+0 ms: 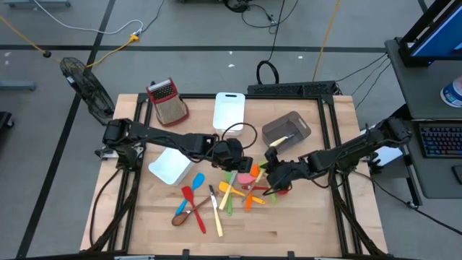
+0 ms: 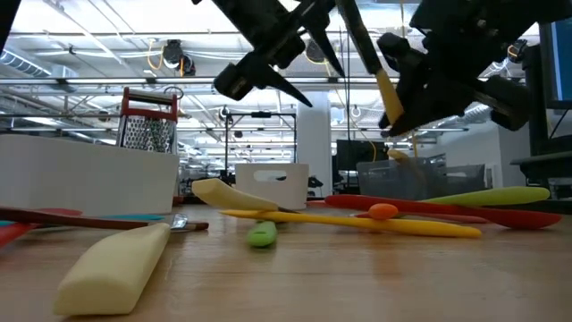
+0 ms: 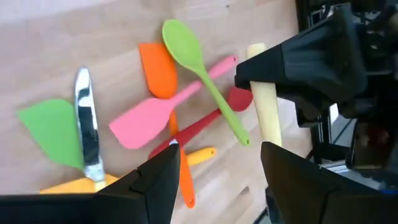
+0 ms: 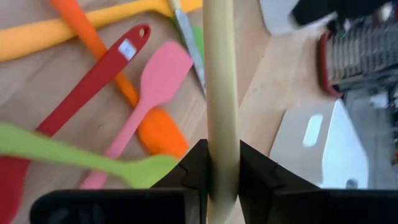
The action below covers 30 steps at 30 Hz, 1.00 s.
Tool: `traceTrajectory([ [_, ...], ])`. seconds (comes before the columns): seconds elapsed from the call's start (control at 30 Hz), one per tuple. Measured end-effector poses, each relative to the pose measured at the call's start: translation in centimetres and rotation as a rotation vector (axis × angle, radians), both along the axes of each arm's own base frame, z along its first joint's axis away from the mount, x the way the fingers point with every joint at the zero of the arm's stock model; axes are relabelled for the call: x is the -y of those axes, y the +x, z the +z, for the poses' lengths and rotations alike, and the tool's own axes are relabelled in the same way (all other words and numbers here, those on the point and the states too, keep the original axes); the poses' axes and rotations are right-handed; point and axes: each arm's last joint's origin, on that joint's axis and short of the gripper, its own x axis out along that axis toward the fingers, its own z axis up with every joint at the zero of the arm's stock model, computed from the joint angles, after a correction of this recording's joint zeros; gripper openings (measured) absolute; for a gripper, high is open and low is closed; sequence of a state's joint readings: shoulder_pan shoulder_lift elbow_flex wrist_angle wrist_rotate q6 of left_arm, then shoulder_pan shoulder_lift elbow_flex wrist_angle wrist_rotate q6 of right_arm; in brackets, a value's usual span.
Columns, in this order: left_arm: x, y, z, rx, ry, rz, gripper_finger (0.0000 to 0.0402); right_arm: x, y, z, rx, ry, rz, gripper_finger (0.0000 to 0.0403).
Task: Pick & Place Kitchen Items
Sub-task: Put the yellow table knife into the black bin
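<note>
Wooden table point(image 1: 303, 217), high view: we see the left gripper point(image 1: 232, 160) above the pile of utensils point(image 1: 242, 189), near the table's middle, and the right gripper point(image 1: 278, 175) at about 3 o'clock of the pile, just beside it.
Bins, high view: a white bin point(image 1: 171, 165) lies at 9 o'clock of the left gripper; a grey bin point(image 1: 286, 133) sits at 1 o'clock of the pile; the grater point(image 1: 168, 101) stands at 11 o'clock.
Stray utensils, high view: a blue spoon point(image 1: 196, 180) and a brown spoon point(image 1: 179, 219) lie at 8 o'clock of the pile.
Low view: we see both grippers hanging above the table; the right one carries a cream handle point(image 2: 388, 97), tilted, clear of the wood. A yellow spatula point(image 2: 357, 220) and a cream spatula point(image 2: 112, 266) lie flat.
Left wrist view: the left fingers point(image 3: 155, 186) stand well apart with nothing between them, over a pink spatula point(image 3: 149, 118), an orange spatula point(image 3: 158, 68), a green spoon point(image 3: 186, 46) and a knife point(image 3: 87, 124).
Right wrist view: the right fingers point(image 4: 196, 165) are clamped on the cream handle, above the pink and orange spatulas and a red spoon point(image 4: 93, 78).
</note>
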State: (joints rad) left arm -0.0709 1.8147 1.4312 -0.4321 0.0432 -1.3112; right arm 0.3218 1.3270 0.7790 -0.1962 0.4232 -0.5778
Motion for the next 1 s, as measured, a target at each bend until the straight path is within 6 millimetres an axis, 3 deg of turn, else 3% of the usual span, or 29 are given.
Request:
traceTrajectory([
  [0.43, -1.7, -2.9, 2.4, -0.082, 0.292, -0.029, 0.0230, 1.3, -4.0, 1.7, -0.106, 0.196, -0.183, 0.0046],
  [0.73, -2.0, -3.5, 3.1, -0.096, 0.461, -0.015, 0.0230, 2.4, -5.6, 4.5, -0.026, 0.770, -0.376, 0.0046],
  [1.0, -2.3, -3.5, 3.2, -0.128, 0.655, -0.106, 0.0230, 3.5, -6.5, 5.7, -0.115, 1.357, -0.727, 0.0046],
])
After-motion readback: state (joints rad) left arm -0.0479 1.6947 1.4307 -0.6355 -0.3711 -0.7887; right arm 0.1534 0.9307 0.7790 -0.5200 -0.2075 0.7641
